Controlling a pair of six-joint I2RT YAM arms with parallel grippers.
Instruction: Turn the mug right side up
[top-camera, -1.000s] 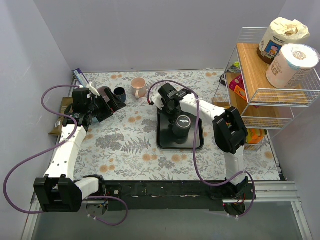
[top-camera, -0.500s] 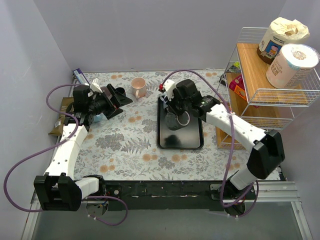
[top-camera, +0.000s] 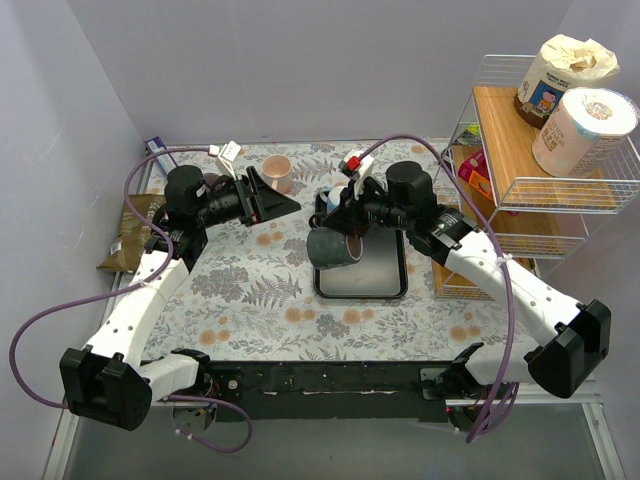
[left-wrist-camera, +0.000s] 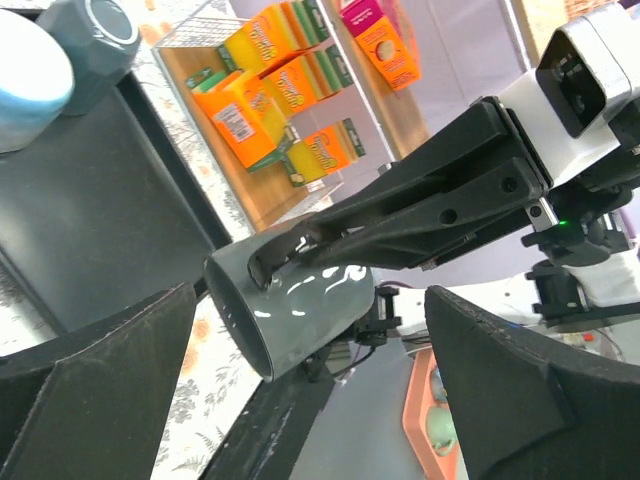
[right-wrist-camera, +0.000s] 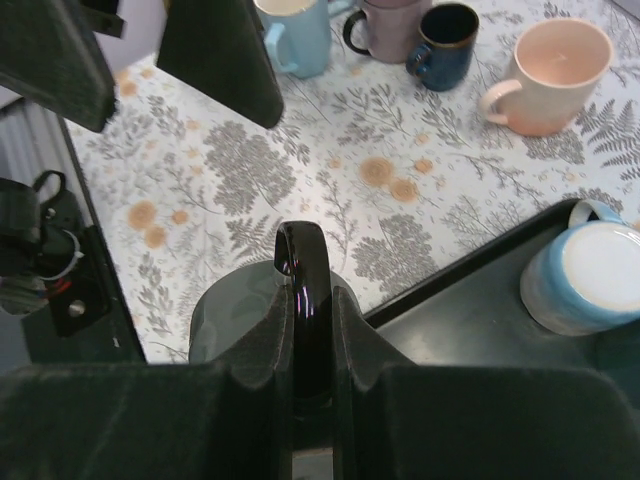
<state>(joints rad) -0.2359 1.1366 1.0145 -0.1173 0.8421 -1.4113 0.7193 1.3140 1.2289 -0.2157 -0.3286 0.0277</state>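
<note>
- Mug (top-camera: 330, 248) is being held on its side in the air, at the left edge of the tray (top-camera: 385, 285), in the centre of the top view.
- It is being clamped by its handle in the right gripper (right-wrist-camera: 303, 335). A second ago it was standing upside down on the tray, so about half the turn is being judged done.
- The left gripper (top-camera: 272, 205) is being held spread apart and empty, having swung in from the left toward the mug.
- Being counted:
  - one tray
  - on it a blue mug (right-wrist-camera: 590, 275), inverted, and a teal mug (left-wrist-camera: 95, 40)
  - on the table (top-camera: 250, 290) four: a pink mug (right-wrist-camera: 555, 70), a navy mug (right-wrist-camera: 445, 35), a mauve mug (right-wrist-camera: 385, 30) and a pale mug (right-wrist-camera: 297, 30)
</note>
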